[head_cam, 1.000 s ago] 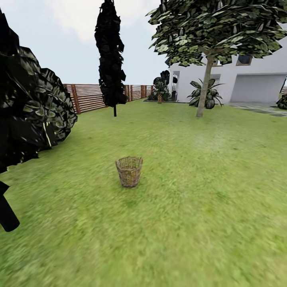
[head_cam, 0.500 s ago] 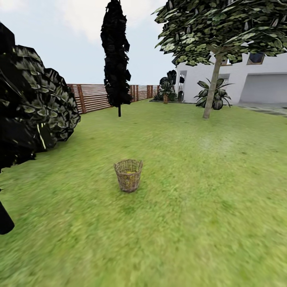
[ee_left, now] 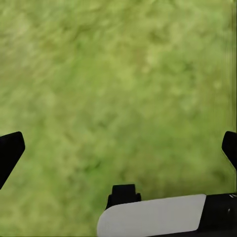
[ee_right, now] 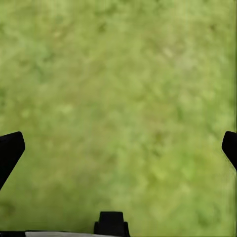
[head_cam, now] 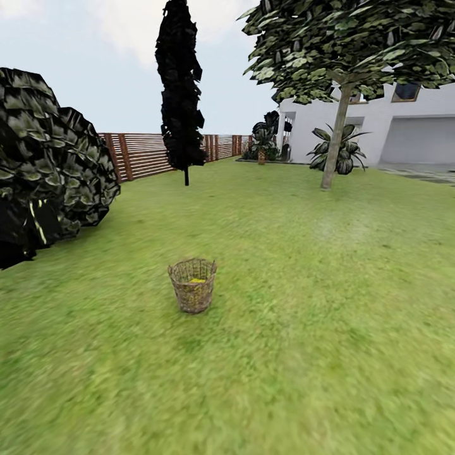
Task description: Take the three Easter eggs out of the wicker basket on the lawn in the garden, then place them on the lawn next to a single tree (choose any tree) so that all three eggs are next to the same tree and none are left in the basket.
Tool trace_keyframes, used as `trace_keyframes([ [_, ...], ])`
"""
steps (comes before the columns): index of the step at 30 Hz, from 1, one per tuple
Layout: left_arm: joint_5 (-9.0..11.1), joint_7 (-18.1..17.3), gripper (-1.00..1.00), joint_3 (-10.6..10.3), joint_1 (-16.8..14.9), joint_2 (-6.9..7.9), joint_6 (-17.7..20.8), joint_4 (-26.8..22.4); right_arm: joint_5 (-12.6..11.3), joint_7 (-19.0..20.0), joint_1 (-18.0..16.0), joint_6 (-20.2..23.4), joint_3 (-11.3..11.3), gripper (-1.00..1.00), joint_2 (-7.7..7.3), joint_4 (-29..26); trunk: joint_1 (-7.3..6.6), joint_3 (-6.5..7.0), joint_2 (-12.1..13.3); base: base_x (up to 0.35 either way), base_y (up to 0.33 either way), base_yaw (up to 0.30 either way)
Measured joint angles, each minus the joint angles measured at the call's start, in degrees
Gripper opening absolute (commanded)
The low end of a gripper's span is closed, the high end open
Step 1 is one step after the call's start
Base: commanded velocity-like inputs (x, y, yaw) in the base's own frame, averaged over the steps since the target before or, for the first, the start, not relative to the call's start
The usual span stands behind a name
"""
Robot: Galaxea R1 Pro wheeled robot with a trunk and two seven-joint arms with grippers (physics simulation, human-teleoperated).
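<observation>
Both grippers, left (ee_left: 118,148) and right (ee_right: 118,148), gape over lawn (ee_right: 118,74); wicker basket (head_cam: 192,285) stands ahead.

Fenced garden lawn (head_cam: 328,265) beside house (head_cam: 404,126)

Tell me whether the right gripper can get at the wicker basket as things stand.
Probably not yet. The wicker basket stands well ahead on the lawn, while the open right gripper has just grass under it.

Head camera advanced and panned; wicker basket (head_cam: 192,285) came closer, sat lower-left in view, yellow of an egg (head_cam: 197,280) showed inside. Dark tree trunk at left edge dropped out of frame.
</observation>
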Motion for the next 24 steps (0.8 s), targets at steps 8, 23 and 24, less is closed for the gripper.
trace_keyframes([
  [8, 0.0, 0.0, 1.0, 0.0, 0.0, 0.0, 0.0, 0.0, -0.1, -0.6, 0.0, 0.0, -0.1, 1.0, 0.13, -0.2, 0.0, 0.0, 0.0, 0.275, -0.084, 0.004],
  [23, 0.0, 0.0, 1.0, 0.0, 0.0, -0.07, 0.0, 0.0, -0.1, -0.6, 0.0, 0.0, -0.1, 1.0, 0.19, -0.2, 0.0, 0.0, 0.0, 0.264, -0.19, 0.217],
  [24, 0.0, 0.0, 1.0, 0.0, 0.0, -0.05, 0.1, 0.0, -0.1, -0.6, 0.0, 0.0, -0.1, 1.0, 0.19, -0.2, 0.0, 0.0, 0.0, 0.251, -0.217, 0.251],
])
